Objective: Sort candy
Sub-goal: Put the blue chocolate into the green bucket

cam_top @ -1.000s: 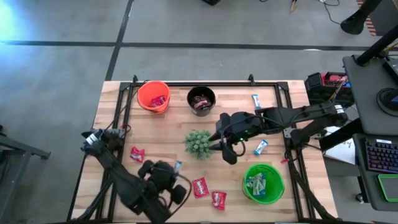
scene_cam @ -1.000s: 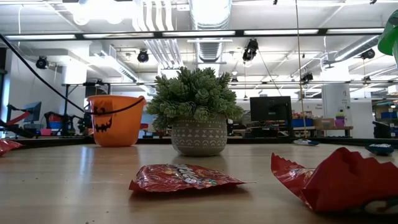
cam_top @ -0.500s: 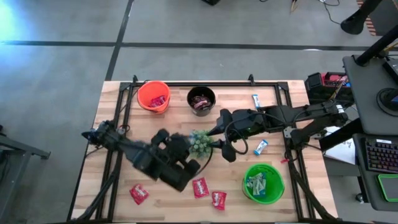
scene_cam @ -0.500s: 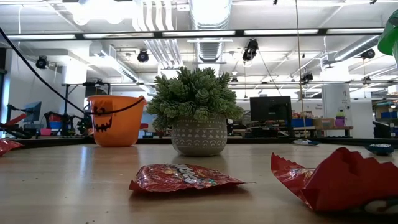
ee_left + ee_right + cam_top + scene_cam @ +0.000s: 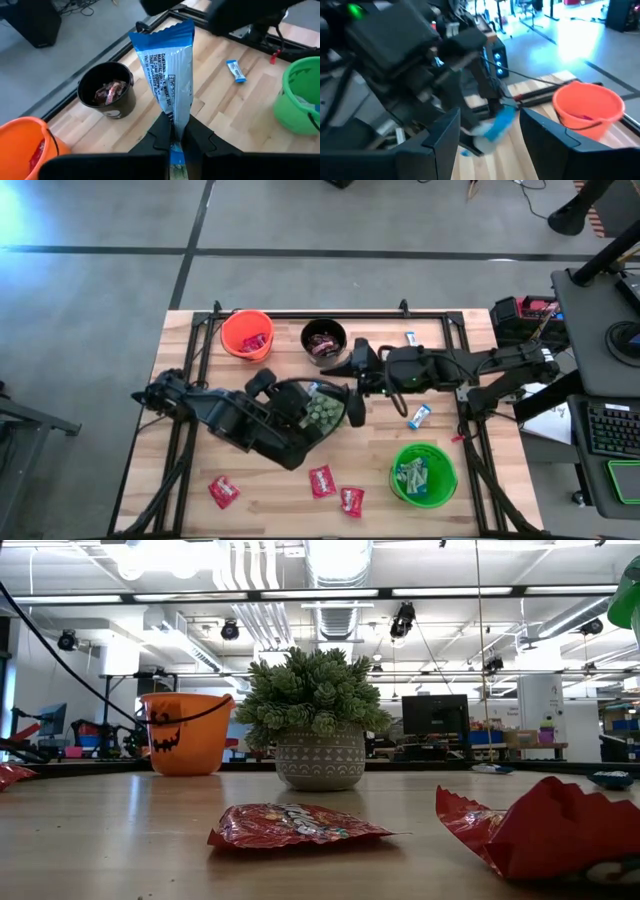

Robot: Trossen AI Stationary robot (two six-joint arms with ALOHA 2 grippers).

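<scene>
My left gripper is shut on a light blue and white candy and holds it up over the green plant at the table's middle. My right gripper faces it from the right, about level and open. Its two fingers stand on either side of the candy's free end, and I see no touch. More candy lies on the table: red pieces near the front, blue ones at the right. My left gripper pinches the candy near one short end between its two fingers. The fingers slant downward toward the table's right and lie along the wrapper. The wrapper sticks out past the fingertips, lifted clear of the table and the plant.
An orange bucket and a black bucket stand at the far edge, both with candy inside. A green bucket with blue candy stands near the front right. In the low view the plant pot rests on the tabletop behind a red candy.
My left gripper has risen from the front left and swung toward the table's middle with the blue candy, rolling as it went. It now hangs over the plant. My right gripper has lifted a little and tipped up from pointing downward to about level.
</scene>
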